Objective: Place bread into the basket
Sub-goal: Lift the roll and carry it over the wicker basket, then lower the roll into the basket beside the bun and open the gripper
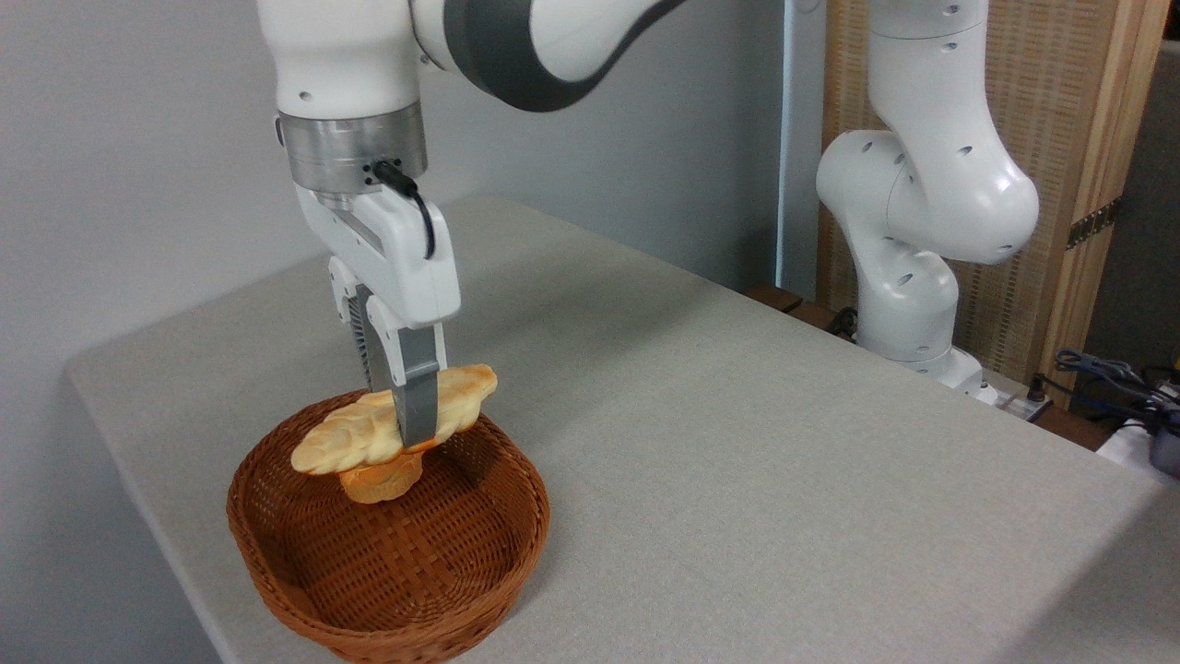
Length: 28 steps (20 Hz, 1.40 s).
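Here the gripper [403,420] is hanging straight down from the white arm [355,55] with its fingers [417,392] opening around the bread [369,432], letting go of the loaf at its middle. The bread is lying roughly level, its browner tip pointing toward two o'clock and its paler tip toward eight o'clock. It is sitting over the far half of the basket [396,590], at about the eleven o'clock part of the basket's oval, with the right tip reaching out just past the braided rim. Directly under the loaf a small orange-brown bun [380,481] is resting on the woven floor of the basket; the loaf is appearing to touch the bun's top, though whether it is actually bearing on it cannot be told from this angle. The near half of the basket, toward six o'clock, is showing bare wicker. The basket itself is standing near the front left corner of the grey table [737,443]. At three o'clock from the gripper, beyond the table's far edge, the arm's white base column [908,304] is rising in front of a wooden panel [1060,138], with cables [1106,378] lying beside it.
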Available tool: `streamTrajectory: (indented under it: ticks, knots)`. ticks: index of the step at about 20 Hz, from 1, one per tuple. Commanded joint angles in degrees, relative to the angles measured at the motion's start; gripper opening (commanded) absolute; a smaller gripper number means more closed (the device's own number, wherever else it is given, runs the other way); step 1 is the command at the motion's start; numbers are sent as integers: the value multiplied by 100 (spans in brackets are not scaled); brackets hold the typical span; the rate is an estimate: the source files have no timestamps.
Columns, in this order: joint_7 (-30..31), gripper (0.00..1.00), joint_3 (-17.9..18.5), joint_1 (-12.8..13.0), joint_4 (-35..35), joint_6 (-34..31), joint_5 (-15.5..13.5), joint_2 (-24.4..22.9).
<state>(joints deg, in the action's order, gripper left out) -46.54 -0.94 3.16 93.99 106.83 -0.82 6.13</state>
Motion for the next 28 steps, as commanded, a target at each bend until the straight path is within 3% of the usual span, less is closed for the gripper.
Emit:
streamTrajectory:
  ticks: [1,28]
  knots:
    - [171,100,-82,18,-92,-13,179,-7]
    - [725,100,-82,17,-303,-48,74,116]
